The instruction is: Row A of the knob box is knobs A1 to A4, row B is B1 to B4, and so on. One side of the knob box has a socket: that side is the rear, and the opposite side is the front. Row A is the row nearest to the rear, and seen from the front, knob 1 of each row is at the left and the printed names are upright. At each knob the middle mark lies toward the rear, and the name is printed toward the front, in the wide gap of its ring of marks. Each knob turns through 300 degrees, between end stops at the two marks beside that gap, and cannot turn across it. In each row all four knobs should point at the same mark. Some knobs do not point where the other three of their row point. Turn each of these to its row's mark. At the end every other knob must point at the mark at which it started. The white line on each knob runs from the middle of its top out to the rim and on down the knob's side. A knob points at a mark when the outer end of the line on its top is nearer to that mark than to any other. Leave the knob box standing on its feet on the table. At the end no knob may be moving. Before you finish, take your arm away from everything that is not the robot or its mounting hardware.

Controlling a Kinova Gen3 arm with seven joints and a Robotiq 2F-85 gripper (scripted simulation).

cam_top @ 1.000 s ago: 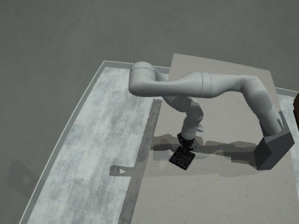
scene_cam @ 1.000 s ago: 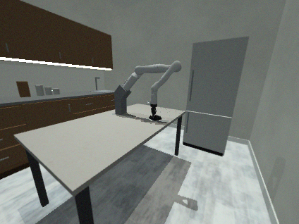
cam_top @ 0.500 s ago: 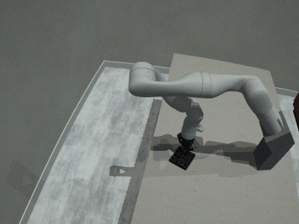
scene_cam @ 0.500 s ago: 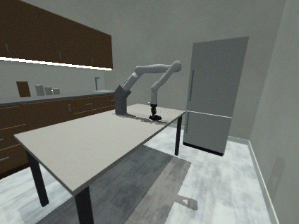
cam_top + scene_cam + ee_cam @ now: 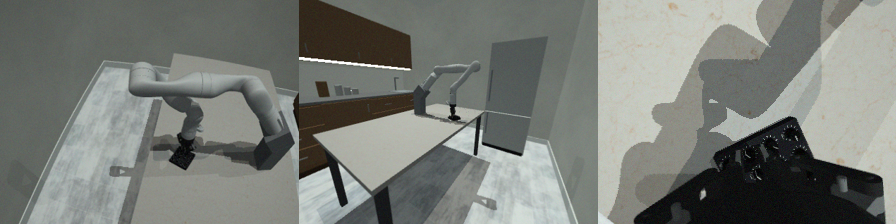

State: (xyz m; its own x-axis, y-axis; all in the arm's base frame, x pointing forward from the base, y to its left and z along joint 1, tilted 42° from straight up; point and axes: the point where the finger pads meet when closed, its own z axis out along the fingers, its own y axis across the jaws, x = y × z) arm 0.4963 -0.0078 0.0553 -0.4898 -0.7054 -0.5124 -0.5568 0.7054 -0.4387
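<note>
"One black, square knob box (image 5: 182, 159) (image 5: 454, 118) (image 5: 759, 140) to account for. Where is it?"

"On the pale stone-look table (image 5: 211, 197) (image 5: 387, 141) (image 5: 648, 50), apparently level. From my station I find the black two-finger gripper (image 5: 188, 148) (image 5: 453, 113) (image 5: 750, 156) directly over the box, beneath the white jointed arm (image 5: 201, 84) (image 5: 454, 67)."

"State of the fingers?"

"Slightly apart. In the wrist view their tips stand on either side of a small round black knob (image 5: 749, 154) with a white line. I see no firm clamp on it; whether either tip touches, I cannot tell."

"Progress?"

"Not certifiable. Several knobs on the box are hidden by the gripper, and the printed names are unreadable, so I cannot count corrected rows. I judge a turn is being set up or ended. Outstanding: any remaining odd knobs, then withdrawing my arm well apart from the box."

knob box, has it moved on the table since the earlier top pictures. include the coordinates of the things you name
No, not visibly: in the top view the knob box (image 5: 182, 159) (image 5: 454, 118) (image 5: 765, 150) lies in the same place near the table's (image 5: 211, 197) (image 5: 387, 148) left edge.
</note>
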